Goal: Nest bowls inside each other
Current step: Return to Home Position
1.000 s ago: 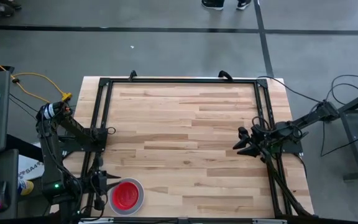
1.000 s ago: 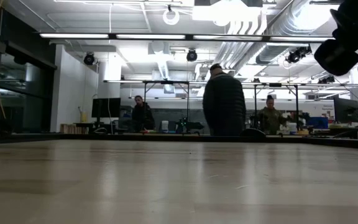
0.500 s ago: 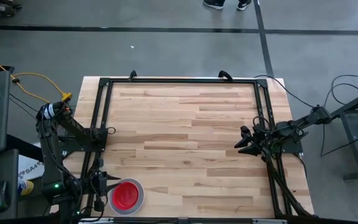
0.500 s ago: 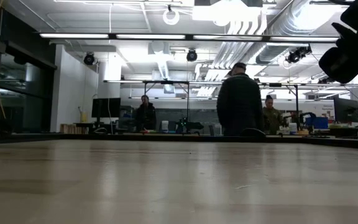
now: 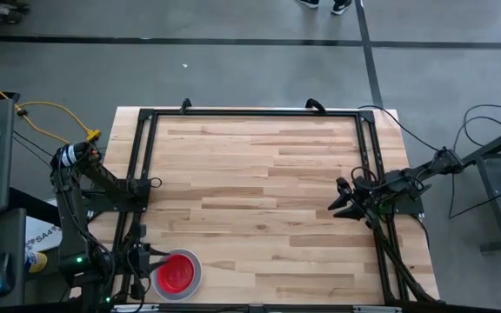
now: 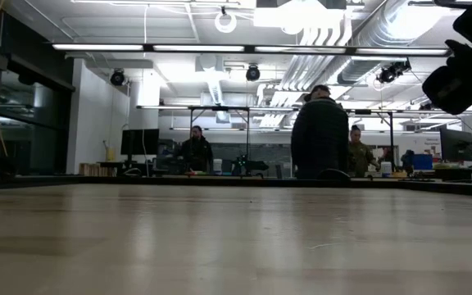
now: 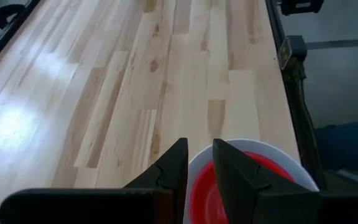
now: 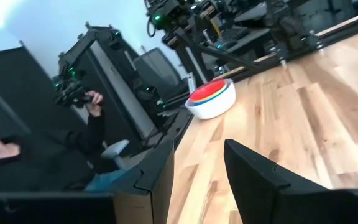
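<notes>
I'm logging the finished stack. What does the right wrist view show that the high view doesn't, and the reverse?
Only the right wrist view: the stack from the side, with a yellow rim and a blue rim under the red-pink bowl, all inside the white bowl; also a person beyond the table.
Only the high view: the whole table, the left gripper beside the stack, and the right gripper near the table's right edge.
Both: red-pink bowl on top, white bowl outermost.

free: table centre, bare wood | blocked: bowl stack front-left corner; frame rails along edges
</notes>
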`<state>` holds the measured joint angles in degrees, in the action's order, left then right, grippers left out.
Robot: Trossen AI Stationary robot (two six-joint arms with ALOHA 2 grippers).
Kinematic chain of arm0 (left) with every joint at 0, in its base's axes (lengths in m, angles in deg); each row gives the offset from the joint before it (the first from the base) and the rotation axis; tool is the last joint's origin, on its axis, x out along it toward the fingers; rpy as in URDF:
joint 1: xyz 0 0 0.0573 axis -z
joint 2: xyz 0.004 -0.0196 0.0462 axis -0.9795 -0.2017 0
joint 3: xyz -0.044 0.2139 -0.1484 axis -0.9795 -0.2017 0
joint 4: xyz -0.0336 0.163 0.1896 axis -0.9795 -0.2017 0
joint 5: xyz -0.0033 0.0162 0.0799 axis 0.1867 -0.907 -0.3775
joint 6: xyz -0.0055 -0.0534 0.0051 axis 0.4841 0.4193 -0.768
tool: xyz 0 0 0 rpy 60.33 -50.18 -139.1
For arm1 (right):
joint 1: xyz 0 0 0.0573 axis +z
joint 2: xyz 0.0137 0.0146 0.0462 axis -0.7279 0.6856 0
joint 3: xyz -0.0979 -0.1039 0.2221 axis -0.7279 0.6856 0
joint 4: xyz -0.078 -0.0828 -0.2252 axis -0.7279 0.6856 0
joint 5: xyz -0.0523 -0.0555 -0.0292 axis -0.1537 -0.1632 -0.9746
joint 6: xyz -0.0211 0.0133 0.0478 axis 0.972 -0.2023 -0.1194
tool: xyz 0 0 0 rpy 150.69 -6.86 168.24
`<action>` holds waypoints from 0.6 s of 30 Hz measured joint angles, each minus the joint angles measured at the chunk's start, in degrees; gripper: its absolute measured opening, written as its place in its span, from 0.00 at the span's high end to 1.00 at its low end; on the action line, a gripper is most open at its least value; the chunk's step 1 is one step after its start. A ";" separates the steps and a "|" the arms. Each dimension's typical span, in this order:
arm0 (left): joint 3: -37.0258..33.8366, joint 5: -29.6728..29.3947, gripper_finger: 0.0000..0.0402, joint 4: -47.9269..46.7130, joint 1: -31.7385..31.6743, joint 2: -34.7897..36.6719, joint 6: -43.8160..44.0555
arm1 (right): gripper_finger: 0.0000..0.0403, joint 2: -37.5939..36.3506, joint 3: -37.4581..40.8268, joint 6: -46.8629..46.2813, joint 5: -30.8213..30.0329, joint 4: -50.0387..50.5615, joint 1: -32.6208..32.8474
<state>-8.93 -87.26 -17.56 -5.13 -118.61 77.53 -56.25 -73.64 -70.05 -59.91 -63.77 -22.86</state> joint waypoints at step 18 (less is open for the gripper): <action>0.00 0.06 0.82 0.85 -0.09 0.00 -0.34 | 0.67 0.02 0.02 0.04 2.44 0.38 0.00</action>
<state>-8.93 -87.20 -16.71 -5.22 -118.61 77.19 -56.22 -73.61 -70.02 -57.47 -63.39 -22.86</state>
